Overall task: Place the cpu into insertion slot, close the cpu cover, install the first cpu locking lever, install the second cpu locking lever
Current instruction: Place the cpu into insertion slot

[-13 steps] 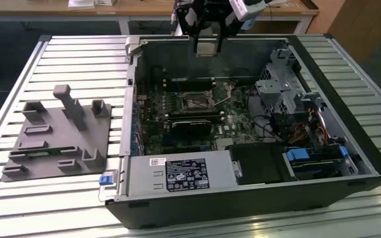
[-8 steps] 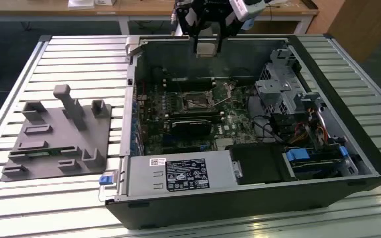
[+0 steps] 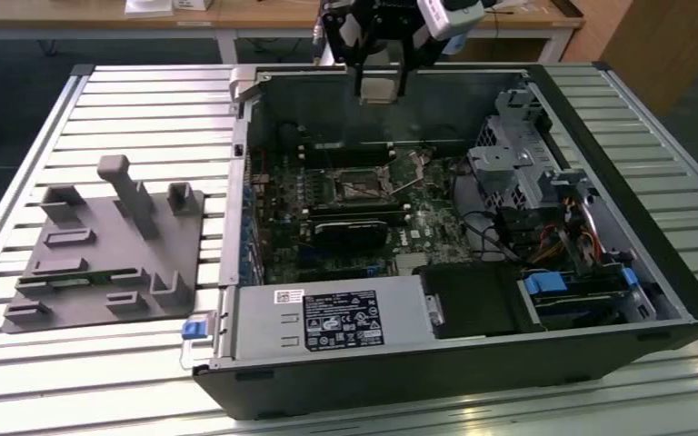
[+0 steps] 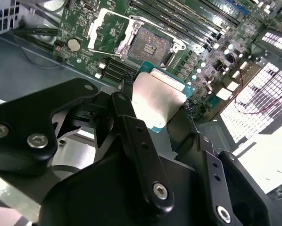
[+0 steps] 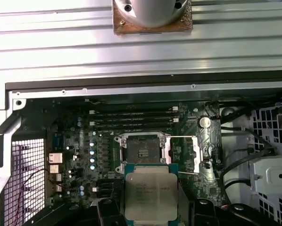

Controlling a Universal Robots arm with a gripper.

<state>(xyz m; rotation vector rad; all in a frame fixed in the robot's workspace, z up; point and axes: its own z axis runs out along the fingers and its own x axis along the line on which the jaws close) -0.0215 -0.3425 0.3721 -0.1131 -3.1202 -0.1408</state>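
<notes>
My gripper point(image 3: 380, 91) hangs over the far wall of the open computer case point(image 3: 653, 272) and is shut on the cpu point(image 3: 380, 87). In both wrist views the cpu point(image 4: 157, 101) point(image 5: 150, 193) shows as a silver-grey square on a teal edge, clamped between the two black fingers point(image 4: 127, 84). The insertion slot point(image 3: 355, 188) point(image 4: 153, 44) point(image 5: 142, 151) lies bare on the green motherboard, some way below the chip. The cpu cover point(image 4: 110, 28) point(image 5: 186, 153) is swung open beside the slot.
A grey fixture point(image 3: 106, 245) with upright blocks sits on the slatted table at the exterior view's left. Inside the case are a black card point(image 3: 349, 227), long memory slots point(image 5: 131, 117), a drive cage point(image 3: 519, 163), cables and a power supply point(image 3: 324, 318).
</notes>
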